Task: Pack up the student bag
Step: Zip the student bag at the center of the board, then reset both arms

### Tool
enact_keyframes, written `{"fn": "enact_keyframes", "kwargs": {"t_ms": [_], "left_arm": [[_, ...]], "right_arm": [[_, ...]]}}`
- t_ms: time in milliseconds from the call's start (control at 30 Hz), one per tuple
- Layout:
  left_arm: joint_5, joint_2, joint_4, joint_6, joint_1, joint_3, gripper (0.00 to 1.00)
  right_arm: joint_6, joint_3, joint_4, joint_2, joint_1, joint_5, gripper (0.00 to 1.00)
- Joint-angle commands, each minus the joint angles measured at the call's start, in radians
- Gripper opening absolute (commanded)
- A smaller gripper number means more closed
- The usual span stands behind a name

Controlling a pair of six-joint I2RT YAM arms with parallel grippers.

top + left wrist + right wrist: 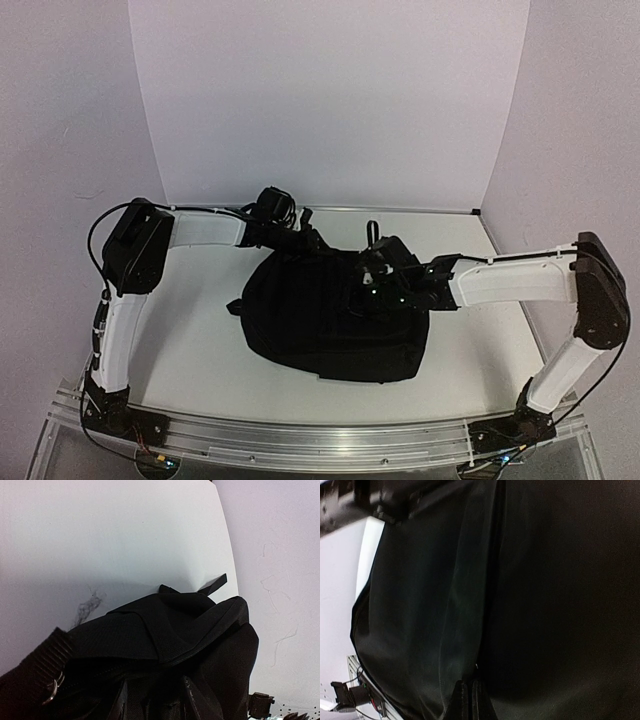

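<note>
Bare white walls (330, 100) ring the white desk (190, 350), at whose middle lies the student bag (320, 325), black, soft and slumped, its top edge clamped in the left tool (152, 707) while the right tool (468, 700), jaws together, presses on its upper right side.

Pretty much the whole shot is black backpack (560, 600) fabric, with long soft folds running top to bottom. Right gripper (471, 685) pokes up at the bottom middle, its two fingers pressed tight together against the cloth; can't tell if any fabric is pinched. Down the left edge there's a sliver of white table (369, 545) and pale wall (335, 590). Bottom left corner shows a bit of metal rail (354, 666) and a small black box with wires (350, 695).
</note>
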Motion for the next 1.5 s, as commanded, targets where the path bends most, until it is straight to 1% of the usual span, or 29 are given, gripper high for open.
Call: {"fn": "enact_keyframes", "kwargs": {"t_ms": [0,233,400,600,700,767,800,900,933,1000,1067,1133,1200,1333,1400,1467], "left_arm": [[-0.051,0.007,0.025,0.026,0.017,0.033,0.36],[-0.062,0.003,0.021,0.036,0.017,0.03,0.36],[-0.071,0.004,0.015,0.047,0.017,0.03,0.36],[-0.074,0.004,0.008,0.057,0.017,0.03,0.36],[-0.06,-0.007,-0.002,0.07,0.016,0.041,0.39],[-0.044,-0.028,0.0,0.075,0.017,0.045,0.45],[-0.036,-0.045,0.0,0.077,0.017,0.047,0.49],[-0.013,-0.106,-0.021,0.099,0.017,0.047,0.62],[0.004,-0.128,-0.03,0.116,0.018,0.046,0.67],[0.012,-0.173,-0.063,0.15,0.021,0.045,0.76],[-0.015,-0.207,-0.116,0.193,0.032,0.047,0.84],[-0.051,-0.239,-0.16,0.22,0.059,0.03,0.9],[-0.078,-0.268,-0.187,0.237,0.103,-0.001,0.94],[-0.128,-0.344,-0.222,0.277,0.224,-0.105,0.99],[-0.14,-0.389,-0.21,0.287,0.295,-0.177,1.0],[-0.13,-0.445,-0.188,0.286,0.392,-0.26,1.0]], "right_arm": [[0.063,-0.046,-0.03,-0.086,0.085,-0.027,0.0],[0.155,-0.133,-0.071,-0.172,0.194,-0.021,0.0],[0.197,-0.162,-0.099,-0.189,0.259,-0.004,0.0],[0.183,-0.141,-0.132,-0.174,0.279,0.022,0.0],[0.15,-0.091,-0.171,-0.17,0.279,0.061,0.01],[0.12,-0.047,-0.204,-0.168,0.279,0.104,0.18],[0.1,-0.026,-0.221,-0.166,0.279,0.135,0.29],[0.023,0.07,-0.264,-0.156,0.267,0.217,0.66],[-0.001,0.101,-0.276,-0.15,0.255,0.235,0.76],[-0.053,0.156,-0.292,-0.138,0.225,0.264,0.91],[-0.106,0.199,-0.297,-0.126,0.166,0.285,0.97],[-0.162,0.227,-0.296,-0.117,0.103,0.292,0.98],[-0.225,0.24,-0.294,-0.109,0.009,0.296,0.98],[-0.327,0.23,-0.282,-0.108,-0.173,0.288,0.98],[-0.364,0.191,-0.252,-0.125,-0.273,0.263,0.98],[-0.402,0.146,-0.222,-0.156,-0.377,0.228,0.98]]}}
